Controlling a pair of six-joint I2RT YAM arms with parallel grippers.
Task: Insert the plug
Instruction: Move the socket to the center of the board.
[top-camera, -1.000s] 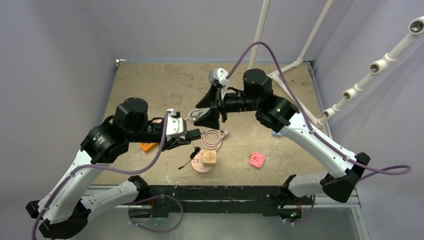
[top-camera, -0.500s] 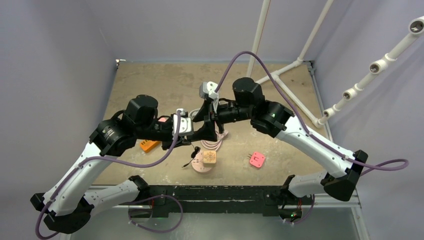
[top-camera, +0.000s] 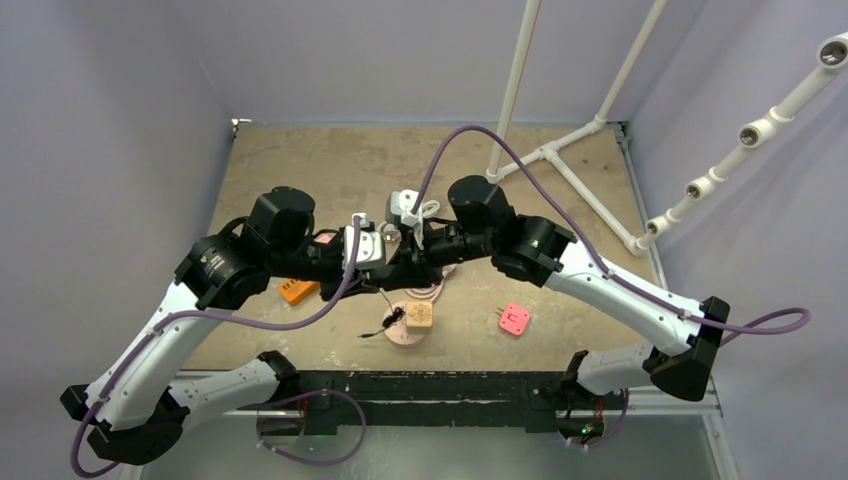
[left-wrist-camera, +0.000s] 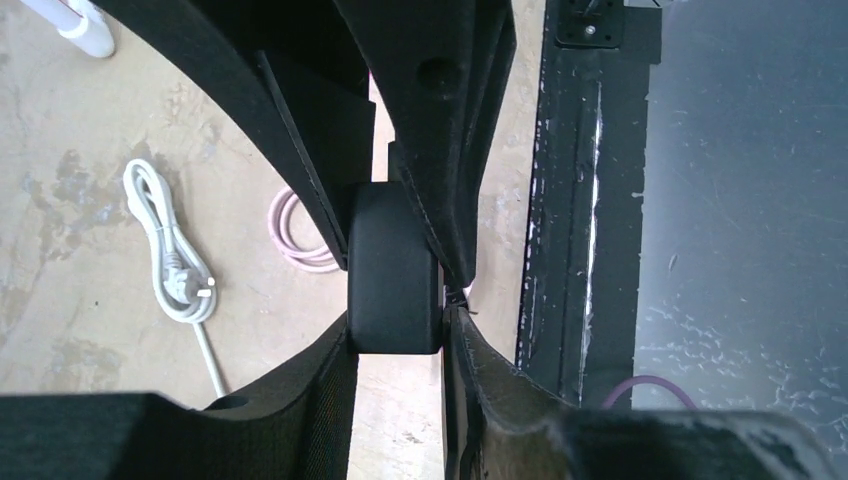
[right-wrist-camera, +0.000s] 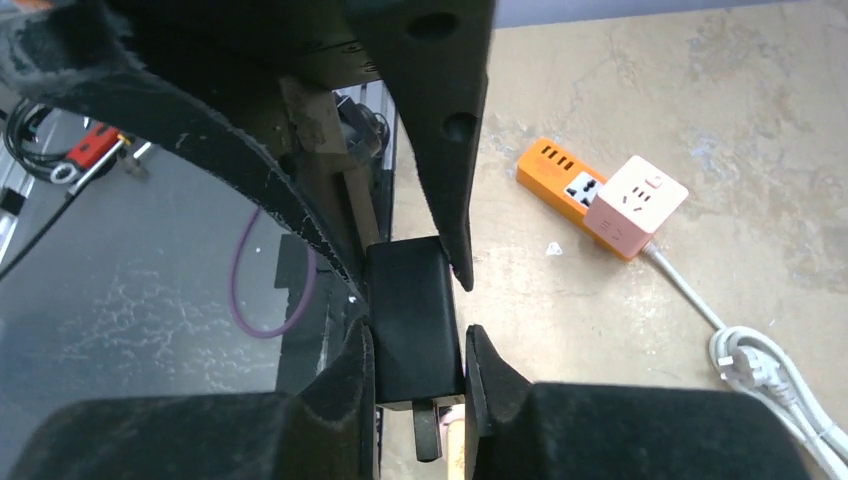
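You've got the black plug (left-wrist-camera: 395, 270) pinched mid-air over the table (top-camera: 300, 170) centre by both left gripper (left-wrist-camera: 397, 335) and right gripper (right-wrist-camera: 417, 340), handoff-style; the orange power strip (right-wrist-camera: 560, 185) sits left, nearer your left arm

Black plug (left-wrist-camera: 395, 270), boxy with rounded edges, pinched mid-air. Orange power strip (right-wrist-camera: 552, 175) lies flat, well apart.

Black plug (left-wrist-camera: 395, 265) amid brighter colours
Orange power strip (right-wrist-camera: 548, 172) and pink cube (right-wrist-camera: 637, 205) are standing out against mottled tan table (right-wrist-camera: 700, 90).
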